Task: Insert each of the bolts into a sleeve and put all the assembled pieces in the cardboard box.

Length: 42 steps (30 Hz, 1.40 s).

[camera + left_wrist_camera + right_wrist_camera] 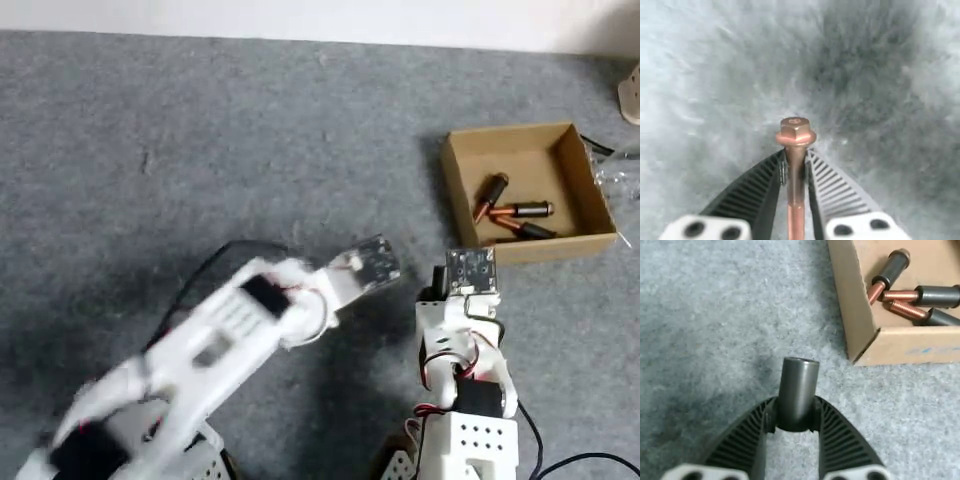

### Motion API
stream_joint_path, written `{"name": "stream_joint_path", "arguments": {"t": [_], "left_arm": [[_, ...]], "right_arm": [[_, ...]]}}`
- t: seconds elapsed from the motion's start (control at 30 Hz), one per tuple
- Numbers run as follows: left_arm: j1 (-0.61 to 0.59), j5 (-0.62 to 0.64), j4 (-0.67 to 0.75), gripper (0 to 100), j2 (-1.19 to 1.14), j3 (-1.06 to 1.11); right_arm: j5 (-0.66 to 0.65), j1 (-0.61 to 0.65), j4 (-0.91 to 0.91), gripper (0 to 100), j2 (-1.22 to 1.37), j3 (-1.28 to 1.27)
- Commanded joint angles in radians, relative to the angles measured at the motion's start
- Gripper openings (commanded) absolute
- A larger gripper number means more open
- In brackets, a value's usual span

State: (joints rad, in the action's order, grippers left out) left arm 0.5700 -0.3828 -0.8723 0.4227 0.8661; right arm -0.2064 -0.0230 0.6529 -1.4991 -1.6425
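**Status: three pieces boxed, fourth pair held but not joined**

1. Done. The cardboard box (455, 190) sits on the grey mat (200, 140). We count three assembled pieces (515, 212) lying in it, each a copper bolt seated in a dark sleeve. From the right wrist they lie close together, just past the near wall of the box (855, 305).

2. In hand.
   - The left gripper (796, 152) is clenched on the shank of a loose bolt (796, 137), with the hex head standing clear past the fingertips.
   - The right gripper (795, 401) grasps a bare sleeve (797, 390) at its lower end. Its open bore faces away from the jaws, just short of the box corner.

3. Left to do. We judge that the bolt and sleeve are not yet mated. They must be lined up, joined, and the finished piece put in the box. We cannot tell whether more parts wait elsewhere.
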Motion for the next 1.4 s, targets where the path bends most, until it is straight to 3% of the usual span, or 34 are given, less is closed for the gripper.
{"name": "stream_joint_path", "arguments": {"t": [0.0,0.2,0.47,0.7,1.23,1.37], "left_arm": [[-0.045,-0.002,0.155,1,0.472,0.245],[-0.153,0.002,0.213,1,0.964,0.466],[-0.280,0.216,0.209,1,1.363,0.587],[-0.404,0.408,0.255,1,1.405,0.624],[-0.407,0.407,0.287,1,1.406,0.622],[-0.404,0.408,0.387,1,1.403,0.634]], "right_arm": [[-0.012,-0.008,-0.039,0.4,-0.016,0.007],[-0.012,-0.007,-0.039,0.4,-0.016,0.007],[-0.012,-0.005,-0.039,0.4,-0.016,0.005],[-0.009,0.025,-0.041,0.4,-0.016,0.004],[-0.005,0.091,-0.044,0.4,-0.018,0.013],[0.012,0.225,-0.240,0.4,-0.018,0.002]]}}
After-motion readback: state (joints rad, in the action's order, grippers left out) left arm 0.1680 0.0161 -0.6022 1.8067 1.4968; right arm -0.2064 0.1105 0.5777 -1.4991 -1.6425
